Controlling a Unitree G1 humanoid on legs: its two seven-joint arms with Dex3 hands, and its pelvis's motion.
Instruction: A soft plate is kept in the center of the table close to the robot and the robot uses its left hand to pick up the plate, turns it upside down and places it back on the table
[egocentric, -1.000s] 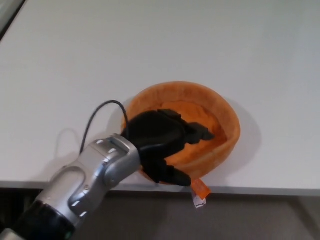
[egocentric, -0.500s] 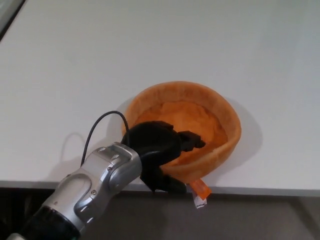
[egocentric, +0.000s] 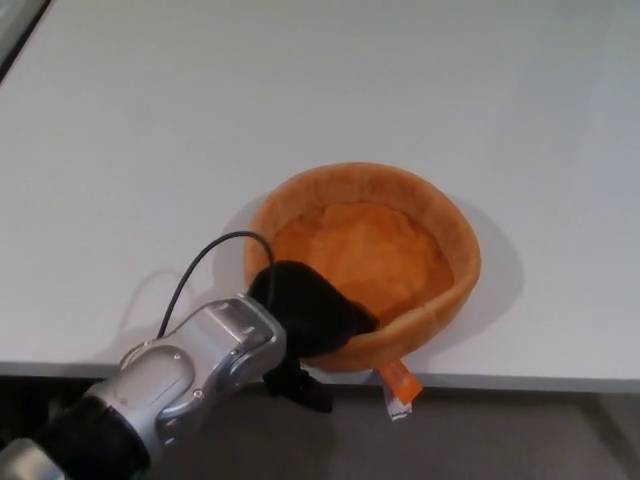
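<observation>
— Where is the plate (egocentric: 385, 262) sitting?

— It's an orange, soft, bowl-shaped thing with a raised rim, right side up on the white desk (egocentric: 300, 110), close to the near edge and about midway along it. An orange tag (egocentric: 400, 378) with a white label (egocentric: 400, 405) hangs off its near side, past the desk's edge.

— And your left hand (egocentric: 310, 315)?

— It's at the plate's near-left rim, touching it. My fingers (egocentric: 355, 320) lie over the rim, reaching just inside; another black part of the hand points down below the desk edge. Whether I'm actually clamped on the rim or only resting against it, I can't tell from here.

— What else of you shows?

— My silver forearm (egocentric: 190, 370) coming up from the lower left, with a black cable (egocentric: 205, 262) looping over the desk beside the plate. The plate lies flat on the desk.
</observation>
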